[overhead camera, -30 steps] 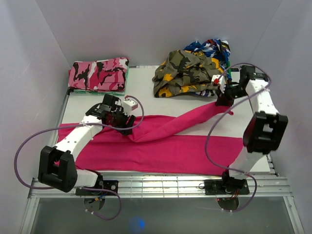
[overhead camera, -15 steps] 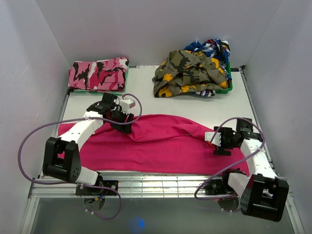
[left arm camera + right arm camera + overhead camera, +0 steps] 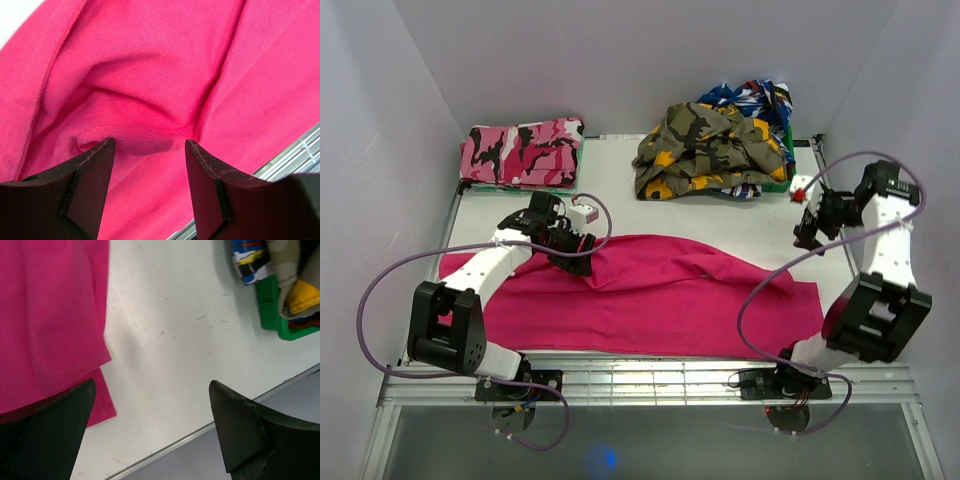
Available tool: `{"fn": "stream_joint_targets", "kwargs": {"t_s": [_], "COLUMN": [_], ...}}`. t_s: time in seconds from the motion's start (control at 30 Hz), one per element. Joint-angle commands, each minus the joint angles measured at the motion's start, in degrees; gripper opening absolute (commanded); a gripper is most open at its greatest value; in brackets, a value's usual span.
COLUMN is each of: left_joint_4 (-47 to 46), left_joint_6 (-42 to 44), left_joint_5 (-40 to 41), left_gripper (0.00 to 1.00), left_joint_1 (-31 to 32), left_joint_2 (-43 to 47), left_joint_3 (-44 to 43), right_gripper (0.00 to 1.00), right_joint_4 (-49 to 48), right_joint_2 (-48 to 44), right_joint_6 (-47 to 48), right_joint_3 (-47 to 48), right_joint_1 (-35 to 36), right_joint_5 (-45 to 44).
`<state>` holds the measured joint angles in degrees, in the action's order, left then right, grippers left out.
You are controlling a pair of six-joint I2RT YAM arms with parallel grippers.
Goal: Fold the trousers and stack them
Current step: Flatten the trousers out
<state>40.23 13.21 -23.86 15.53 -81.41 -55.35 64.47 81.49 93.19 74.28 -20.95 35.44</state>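
The magenta trousers [image 3: 650, 300] lie spread across the near half of the table, one leg laid over the other, hems at the right. My left gripper [image 3: 578, 248] is low on their upper left part. In the left wrist view its jaws [image 3: 149, 142] stand open, tips at a puckered ridge of the cloth [image 3: 150, 75], nothing pinched between them. My right gripper [image 3: 807, 228] hangs open above bare table by the right edge, clear of the fabric. The right wrist view shows its wide jaws [image 3: 152, 385] empty and the trousers' hem corner [image 3: 50, 315] to the left.
A folded pink camouflage pair [image 3: 523, 153] sits at the back left. An olive-yellow camouflage garment [image 3: 705, 150] is heaped over a green bin [image 3: 786, 178] at the back right, the bin's corner [image 3: 272, 315] close to my right gripper. The table's right edge [image 3: 200, 432] runs under it.
My right gripper opened and let go of the trouser leg, which now lies flat over the other leg. The right arm swung near, then back up to the right edge. The left arm barely moved.
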Motion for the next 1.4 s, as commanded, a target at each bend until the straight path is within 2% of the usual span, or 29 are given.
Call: {"fn": "stream_joint_targets", "kwargs": {"t_s": [0.0,0.03,0.07,0.2,0.37,0.57,0.63,0.67,0.7,0.73,0.83,0.87,0.9,0.93,1.03,1.13,1.27,1.37], "left_joint_4": [-0.94,-1.03,-1.2,-1.2,-1.47,-2.43,-2.35,-2.35,-2.35,-2.35,-2.26,-2.26,-2.35,-2.61,-2.96,-3.49,-3.23,-1.47], "left_joint_6": [-0.29,-0.38,-0.47,-0.65,-0.47,-1.35,-1.26,-1.26,-1.17,-1.0,-0.82,-0.82,-0.82,-0.91,-1.08,-1.26,-2.49,-3.28], "left_joint_5": [-2.42,-2.51,-2.6,-2.6,-2.51,-3.39,-3.3,-3.21,-3.13,-2.86,-2.42,-2.42,-2.34,-2.42,-2.25,-1.72,-2.33,-6.19], "left_gripper": [0.68,0.68,0.68,0.68,0.68,0.68,0.68,0.68,0.68,0.68,0.68,0.68,0.68,0.68,0.68,0.68,0.67,0.66], "left_joint_1": [-0.24,-0.24,-0.24,-0.32,-0.32,-0.32,-0.32,-0.32,-0.32,-0.32,-0.32,-0.41,-0.41,-0.33,-0.41,-0.59,-2.86,-6.29], "left_joint_2": [1.6,1.51,1.6,1.78,1.87,0.55,0.28,0.28,0.28,0.28,0.54,0.63,0.81,1.16,1.42,1.34,-0.41,-1.21], "left_joint_3": [0.77,0.77,0.77,1.04,1.83,1.74,1.48,1.3,1.3,1.21,1.39,1.65,2.26,2.61,3.93,4.99,4.91,3.5], "right_gripper": [1.0,1.0,0.95,0.96,0.98,0.96,0.88,0.74,0.68,0.57,0.45,0.33,0.28,0.18,0.08,0.08,0.08,0.08], "right_joint_4": [10.59,10.59,10.42,7.88,3.05,-0.39,-0.13,-0.04,0.3,0.4,1.88,2.67,3.29,5.21,7.07,7.87,3.67,-0.99], "right_joint_2": [10.59,12.62,16.03,21.42,20.2,20.19,20.46,20.29,20.11,19.41,18.44,18.0,17.82,17.3,16.42,16.15,15.37,12.03], "right_joint_6": [-19.39,-21.45,-22.86,-30.77,-34.55,-37.11,-37.11,-36.85,-36.5,-36.24,-35.01,-34.31,-33.78,-32.21,-30.7,-28.07,-20.97,-13.23], "right_joint_3": [9.36,10.26,10.62,7.73,-4.81,-10.73,-10.74,-10.56,-10.13,-9.86,-8.1,-7.49,-6.79,-5.21,-1.09,4.62,15.78,14.41], "right_joint_1": [-0.23,-0.23,-0.32,-0.23,-0.23,-0.14,-0.23,-0.23,-0.32,-0.32,-0.58,-0.67,-0.76,-0.85,-1.02,-1.02,-1.02,0.2], "right_joint_5": [8.41,9.03,9.29,6.41,1.83,1.56,2.09,2.87,3.31,4.19,5.69,6.65,7.01,7.97,8.94,10.69,16.4,16.68]}}
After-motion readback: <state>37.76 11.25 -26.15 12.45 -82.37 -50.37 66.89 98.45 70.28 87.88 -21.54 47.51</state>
